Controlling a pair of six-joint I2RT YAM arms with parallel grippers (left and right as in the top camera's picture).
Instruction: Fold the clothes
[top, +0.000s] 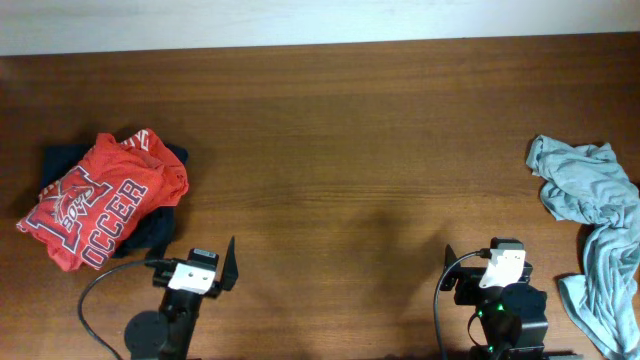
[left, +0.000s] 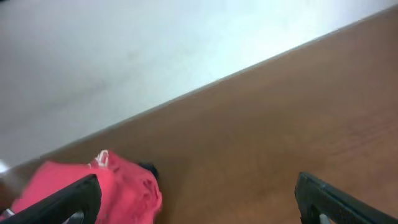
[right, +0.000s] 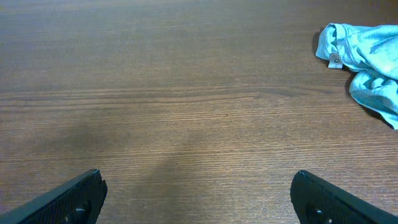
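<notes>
Left hand (left: 198, 183) spread wide, nothing between its 2 black fingers (left: 336, 200), which are flat and blunt-tipped

Right hand (right: 198, 180) also spread wide and holding nothing, parked low over bare wood

Red shirt (top: 100, 200): soft jersey knit with white block lettering and a crest, crumpled in a loose mound ahead of and to the left of the left hand, close to it. It lies on top of a dark navy garment (top: 160, 238) that shows at its edges

Light blue garment (top: 595, 230): thin, limp fabric, heavily wrinkled, strung out in a long bunch to the right of the right hand, running from ahead of it down to beside it, near the counter's right edge

Counter (top: 350, 150): smooth brown wood with fine straight grain, wide bare stretch ahead of and between both hands. Pale wall (top: 300, 20) along the far edge
</notes>
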